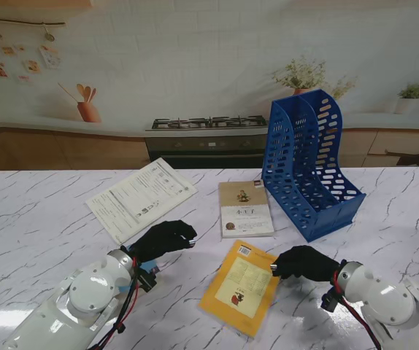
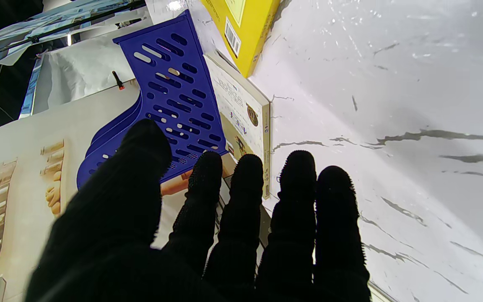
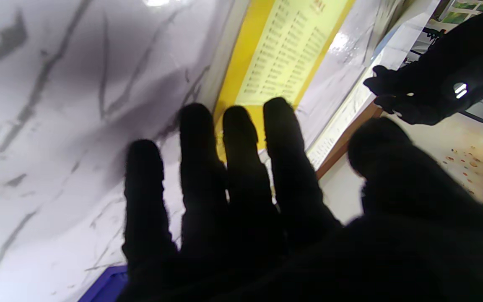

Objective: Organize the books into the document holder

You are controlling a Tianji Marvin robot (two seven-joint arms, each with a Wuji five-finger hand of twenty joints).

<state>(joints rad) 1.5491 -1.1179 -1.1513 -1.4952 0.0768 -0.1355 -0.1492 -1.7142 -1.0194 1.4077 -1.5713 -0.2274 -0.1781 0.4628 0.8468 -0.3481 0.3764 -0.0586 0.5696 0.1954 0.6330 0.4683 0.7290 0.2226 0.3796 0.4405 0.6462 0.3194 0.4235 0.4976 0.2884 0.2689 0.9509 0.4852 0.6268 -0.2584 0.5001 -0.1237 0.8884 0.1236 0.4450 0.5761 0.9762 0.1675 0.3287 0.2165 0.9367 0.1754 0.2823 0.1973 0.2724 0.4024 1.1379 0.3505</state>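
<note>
Yellow book (image 1: 240, 286) lies flat on the desk (image 1: 41, 219), long axis slanting near-left to far-right. Right hand (image 1: 303, 262) sits at its right edge, fingers (image 3: 237, 138) spread, gripping nothing. Left hand (image 1: 163, 238) is farther off, also empty, fingers apart. Holder (image 1: 308, 168) stands far right.

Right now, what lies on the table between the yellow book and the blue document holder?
In the stand view, a beige book lies flat between the yellow book and the blue document holder.
</note>
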